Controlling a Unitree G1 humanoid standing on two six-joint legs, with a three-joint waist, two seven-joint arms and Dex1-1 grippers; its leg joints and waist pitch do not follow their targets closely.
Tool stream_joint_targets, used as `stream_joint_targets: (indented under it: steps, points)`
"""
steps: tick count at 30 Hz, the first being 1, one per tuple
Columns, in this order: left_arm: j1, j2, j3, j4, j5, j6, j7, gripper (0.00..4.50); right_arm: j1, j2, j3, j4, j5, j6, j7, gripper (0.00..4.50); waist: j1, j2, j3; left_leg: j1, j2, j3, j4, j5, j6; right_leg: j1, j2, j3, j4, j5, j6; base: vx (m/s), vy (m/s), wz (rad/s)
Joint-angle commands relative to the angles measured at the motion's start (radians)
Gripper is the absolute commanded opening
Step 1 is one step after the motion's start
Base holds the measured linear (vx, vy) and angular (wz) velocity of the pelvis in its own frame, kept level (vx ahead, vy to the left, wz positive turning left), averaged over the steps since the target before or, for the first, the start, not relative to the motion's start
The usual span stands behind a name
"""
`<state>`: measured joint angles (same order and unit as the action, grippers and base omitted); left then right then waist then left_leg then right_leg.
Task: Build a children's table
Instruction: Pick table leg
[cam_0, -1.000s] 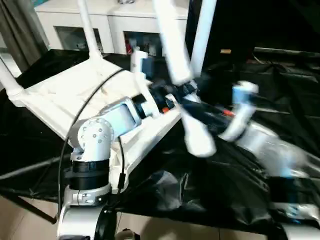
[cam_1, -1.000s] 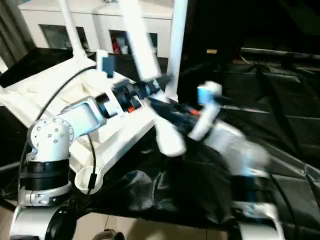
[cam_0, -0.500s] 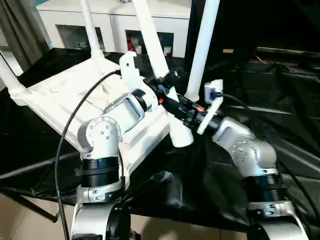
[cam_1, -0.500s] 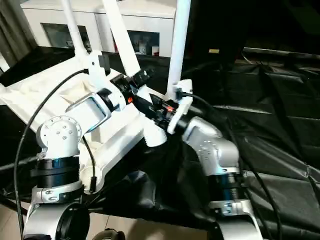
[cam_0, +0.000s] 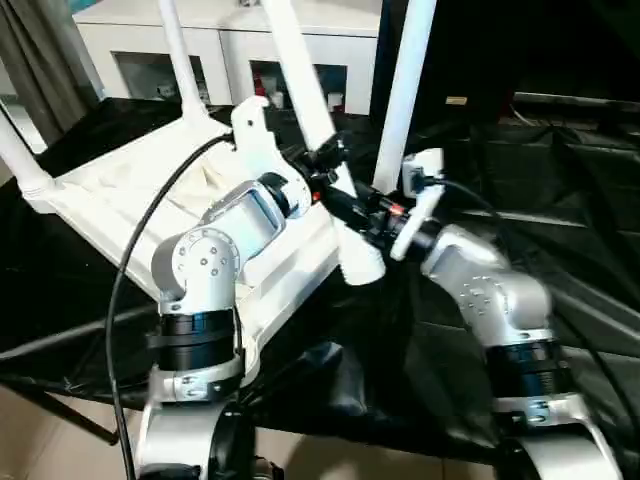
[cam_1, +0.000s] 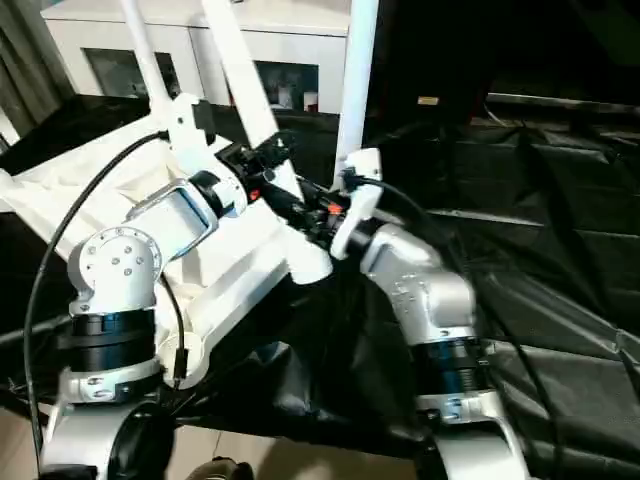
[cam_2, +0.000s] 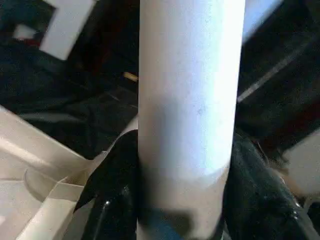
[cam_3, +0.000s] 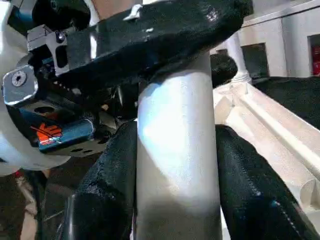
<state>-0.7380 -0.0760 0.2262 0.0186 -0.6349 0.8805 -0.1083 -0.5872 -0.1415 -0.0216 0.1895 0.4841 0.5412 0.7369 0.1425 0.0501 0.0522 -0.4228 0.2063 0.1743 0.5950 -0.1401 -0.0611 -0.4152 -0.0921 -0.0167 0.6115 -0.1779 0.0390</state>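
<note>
No readable writing; an orange mark on the left end effector (cam_3: 47, 132) is too small to make out. Children's table (cam_0: 150, 190) lies upside down, tilted, on black-sheeted counter (cam_0: 560, 180); ribbed white plastic underside up, legs cut off by frame top. Loose round leg (cam_0: 325, 150) leans w/ lower end off the tabletop edge. Left end effector & right end effector (cam_0: 365, 215) both clamp it, black fingers (cam_2: 112, 200) half-open, pressed on either side. White glass-door cabinet (cam_0: 230, 60) behind.

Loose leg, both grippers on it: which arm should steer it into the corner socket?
Right, probably. The right gripper clamps the leg nearer its thick end by the tabletop corner; the left gripper holds higher and can steady it.
</note>
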Motion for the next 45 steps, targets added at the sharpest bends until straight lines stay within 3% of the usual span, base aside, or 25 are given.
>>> stream_joint_targets:
  steps: [1,5,7,9,10,11,14,15,16,17,20,26,27,34,37,40,41,42,45]
  points:
    - [-0.030,0.025,-0.033,-0.014,-0.038,-0.008,-0.104,1.88,0.001,-0.054,0.038,0.005,0.006,0.051,0.081,2.54,-0.003,-0.006,-0.081,0.037,-0.002,0.000,-0.065,-0.233,-0.032,0.049,-0.014,0.001,-0.065,-0.086,-0.169,0.000,0.000,0.00]
    - [-0.029,0.093,-0.056,-0.015,-0.071,0.022,-0.227,1.88,0.005,-0.146,0.070,-0.003,0.002,0.078,0.187,2.92,-0.002,-0.006,-0.082,0.035,-0.003,0.001,-0.062,-0.210,-0.022,0.050,-0.016,0.002,-0.060,-0.079,-0.185,0.000,0.000,0.00]
    - [-0.021,0.165,-0.101,-0.030,-0.091,0.037,-0.367,1.88,-0.004,-0.207,0.080,-0.011,0.027,0.122,0.270,2.99,-0.003,-0.006,-0.083,0.035,-0.005,0.002,-0.059,-0.193,-0.008,0.051,-0.016,0.002,-0.058,-0.069,-0.200,0.000,0.000,0.00]
    - [-0.014,0.219,-0.139,-0.038,-0.103,0.041,-0.481,1.88,-0.008,-0.251,0.094,-0.022,0.052,0.161,0.343,2.99,-0.004,-0.019,-0.082,0.038,-0.003,0.005,-0.059,-0.187,0.005,0.052,-0.014,0.002,-0.058,-0.085,-0.213,0.000,0.000,0.00]
    - [-0.014,0.228,-0.143,-0.039,-0.108,0.046,-0.500,1.88,-0.008,-0.260,0.098,-0.024,0.056,0.167,0.358,2.99,-0.004,-0.012,-0.080,0.037,0.000,0.006,-0.059,-0.187,0.006,0.048,-0.015,0.003,-0.055,-0.088,-0.220,0.000,0.000,0.00]
    - [-0.016,0.239,-0.140,-0.037,-0.127,0.052,-0.542,1.88,-0.011,-0.272,0.106,-0.027,0.061,0.175,0.380,2.99,-0.008,-0.025,-0.079,0.037,-0.001,0.009,-0.058,-0.188,0.010,0.049,-0.015,0.004,-0.058,-0.092,-0.225,0.000,0.000,0.00]
    - [-0.023,0.279,-0.152,-0.027,-0.153,0.053,-0.646,1.87,-0.020,-0.303,0.128,-0.037,0.076,0.194,0.445,2.99,-0.005,-0.017,-0.080,0.038,-0.001,0.008,-0.057,-0.192,0.011,0.047,-0.018,0.003,-0.055,-0.117,-0.232,0.000,0.000,0.00]
    - [-0.025,0.305,-0.169,-0.022,-0.147,0.049,-0.688,1.87,-0.022,-0.315,0.139,-0.046,0.088,0.208,0.477,2.99,-0.007,-0.029,-0.078,0.039,0.002,0.010,-0.058,-0.201,0.012,0.046,-0.017,0.005,-0.058,-0.134,-0.231,0.000,0.000,0.00]
    - [-0.027,0.322,-0.179,-0.020,-0.144,0.045,-0.718,1.87,-0.025,-0.322,0.149,-0.049,0.097,0.220,0.501,2.99,-0.004,-0.029,-0.079,0.039,0.001,0.009,-0.058,-0.198,0.014,0.048,-0.018,0.004,-0.055,-0.141,-0.230,0.000,0.000,0.00]
    - [-0.029,0.331,-0.185,-0.015,-0.147,0.041,-0.735,1.87,-0.027,-0.326,0.155,-0.049,0.099,0.225,0.512,2.99,-0.004,-0.022,-0.078,0.039,0.003,0.010,-0.059,-0.202,0.010,0.043,-0.019,0.006,-0.055,-0.154,-0.226,0.000,0.000,0.00]
    - [-0.034,0.337,-0.183,-0.007,-0.159,0.039,-0.747,1.87,-0.031,-0.314,0.163,-0.038,0.096,0.226,0.507,2.61,-0.007,-0.026,-0.077,0.040,0.003,0.009,-0.060,-0.223,-0.005,0.042,-0.020,0.006,-0.057,-0.174,-0.223,0.000,0.000,0.00]
    - [-0.033,0.330,-0.177,-0.014,-0.161,0.041,-0.748,1.86,-0.011,-0.278,0.169,-0.053,0.105,0.233,0.482,2.14,-0.004,-0.022,-0.078,0.039,0.003,0.008,-0.061,-0.224,-0.015,0.041,-0.021,0.006,-0.056,-0.181,-0.215,0.000,0.000,0.00]
    - [-0.030,0.325,-0.173,-0.019,-0.167,0.041,-0.743,1.86,-0.003,-0.267,0.164,-0.056,0.109,0.233,0.467,2.04,-0.003,-0.017,-0.079,0.040,0.003,0.007,-0.061,-0.225,-0.018,0.041,-0.021,0.006,-0.055,-0.179,-0.214,0.000,0.000,0.00]
    - [-0.014,0.287,-0.148,-0.017,-0.145,0.015,-0.660,1.86,0.025,-0.218,0.139,-0.066,0.104,0.218,0.390,1.93,-0.004,-0.022,-0.080,0.039,0.003,0.008,-0.060,-0.219,-0.018,0.041,-0.022,0.007,-0.054,-0.162,-0.218,0.000,0.000,0.00]
    - [-0.001,0.279,-0.159,0.000,-0.074,-0.028,-0.591,2.56,0.027,-0.181,0.119,-0.054,0.082,0.190,0.317,1.91,-0.006,-0.025,-0.080,0.038,0.003,0.007,-0.060,-0.214,-0.018,0.041,-0.022,0.007,-0.057,-0.172,-0.207,0.000,0.000,0.00]
    - [0.018,0.258,-0.161,0.019,0.006,-0.083,-0.494,2.74,0.034,-0.138,0.107,-0.045,0.040,0.136,0.228,1.91,-0.008,-0.033,-0.079,0.037,0.003,0.008,-0.063,-0.213,-0.028,0.041,-0.023,0.008,-0.061,-0.206,-0.176,0.000,0.000,0.00]
    - [0.021,0.244,-0.153,0.026,0.029,-0.096,-0.447,2.88,0.036,-0.120,0.101,-0.042,0.027,0.118,0.194,1.91,-0.008,-0.031,-0.079,0.036,0.004,0.006,-0.064,-0.211,-0.031,0.040,-0.023,0.009,-0.061,-0.207,-0.171,0.000,0.000,0.00]
    - [0.022,0.236,-0.145,0.031,0.038,-0.098,-0.417,2.97,0.036,-0.110,0.098,-0.039,0.020,0.108,0.175,1.91,-0.010,-0.036,-0.079,0.036,0.004,0.007,-0.064,-0.215,-0.033,0.039,-0.024,0.009,-0.063,-0.213,-0.161,0.000,0.000,0.00]
    - [0.038,0.219,-0.145,0.020,0.073,-0.110,-0.350,3.17,0.036,-0.088,0.098,-0.029,-0.007,0.075,0.127,1.91,-0.009,-0.036,-0.080,0.037,0.004,0.006,-0.065,-0.213,-0.040,0.039,-0.022,0.008,-0.061,-0.204,-0.153,0.000,0.000,0.00]
